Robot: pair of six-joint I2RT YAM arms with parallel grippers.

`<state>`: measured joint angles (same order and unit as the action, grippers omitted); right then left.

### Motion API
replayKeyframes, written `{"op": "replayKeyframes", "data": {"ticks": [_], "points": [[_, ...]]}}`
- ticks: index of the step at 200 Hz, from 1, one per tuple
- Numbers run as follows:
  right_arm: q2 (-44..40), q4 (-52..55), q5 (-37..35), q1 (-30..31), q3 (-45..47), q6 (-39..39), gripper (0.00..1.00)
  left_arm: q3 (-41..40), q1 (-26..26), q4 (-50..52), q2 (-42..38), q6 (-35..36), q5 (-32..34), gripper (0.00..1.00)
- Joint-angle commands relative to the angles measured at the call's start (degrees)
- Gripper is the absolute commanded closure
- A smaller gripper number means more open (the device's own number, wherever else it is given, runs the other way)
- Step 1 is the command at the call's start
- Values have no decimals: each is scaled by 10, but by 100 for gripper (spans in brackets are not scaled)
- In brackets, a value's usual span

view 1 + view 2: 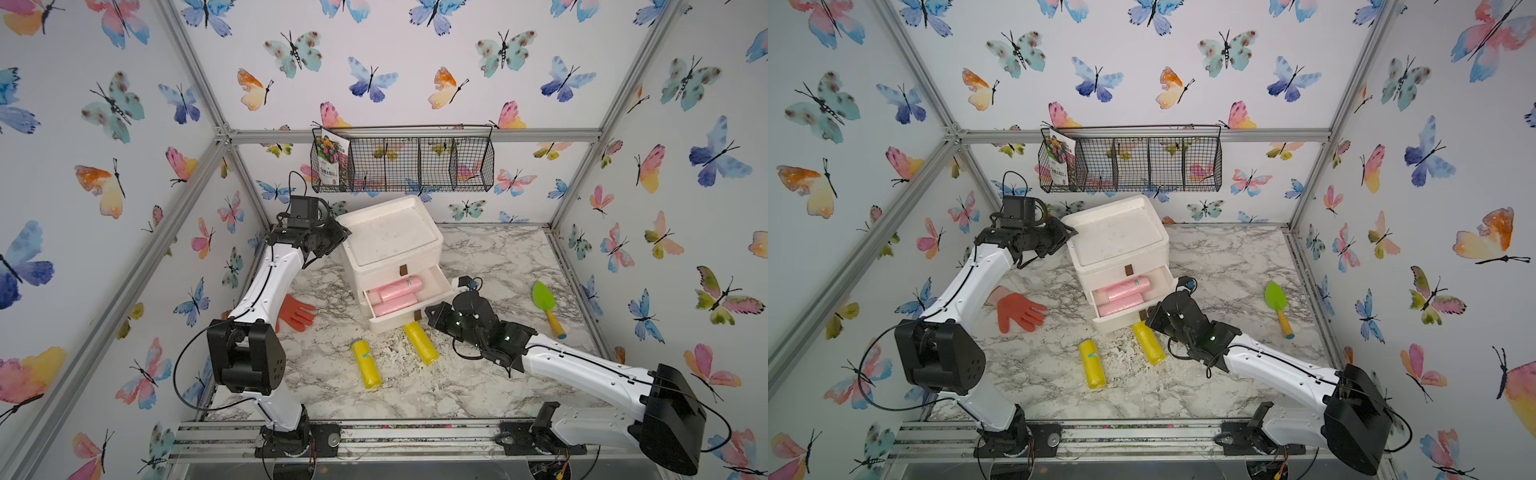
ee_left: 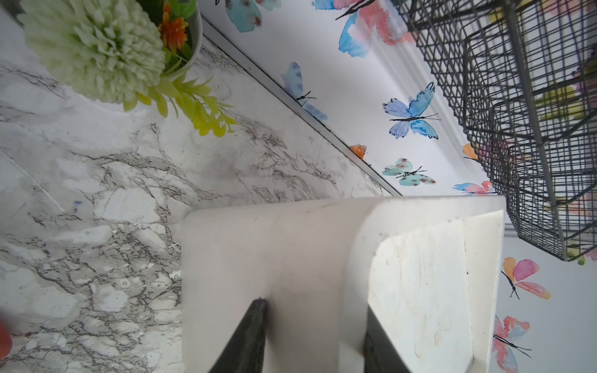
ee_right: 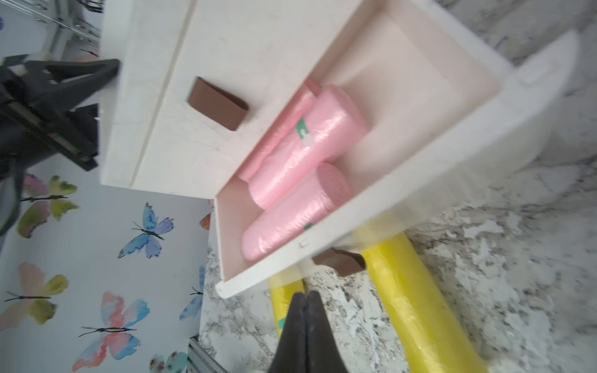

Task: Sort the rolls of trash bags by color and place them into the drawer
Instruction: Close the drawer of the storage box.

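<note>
I see three smooth pink plastic rolls (image 1: 395,306) lying parallel to the open white drawer (image 1: 392,322) front, the rearmost mostly hidden; right gripper (image 3: 305,295) pinched together and empty, left gripper (image 2: 313,305) part open at the white cabinet (image 2: 258,242) rim.

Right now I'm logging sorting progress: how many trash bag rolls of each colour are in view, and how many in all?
Pink rolls: 3, all in the open drawer
Yellow rolls: 2, both on the table
Green rolls: 0 in view
Total: 5
</note>
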<state>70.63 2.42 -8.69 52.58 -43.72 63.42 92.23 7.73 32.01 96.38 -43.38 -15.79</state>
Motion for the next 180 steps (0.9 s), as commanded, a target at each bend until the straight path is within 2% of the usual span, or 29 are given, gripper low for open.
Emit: {"op": "replayKeyframes", "data": {"ticks": [1,39,129,180], "points": [[-8,39,-35,-4,25,-6,98,2,0,63,14,-2,-8,62],[30,25,-39,-12,21,-40,98,3,-1,77,13,7,10,62],[145,-1,-15,-32,-86,-113,98,-10,2,91,12,19,20,63],[199,-19,11,-41,-133,-129,98,-15,6,91,9,20,20,63]]}}
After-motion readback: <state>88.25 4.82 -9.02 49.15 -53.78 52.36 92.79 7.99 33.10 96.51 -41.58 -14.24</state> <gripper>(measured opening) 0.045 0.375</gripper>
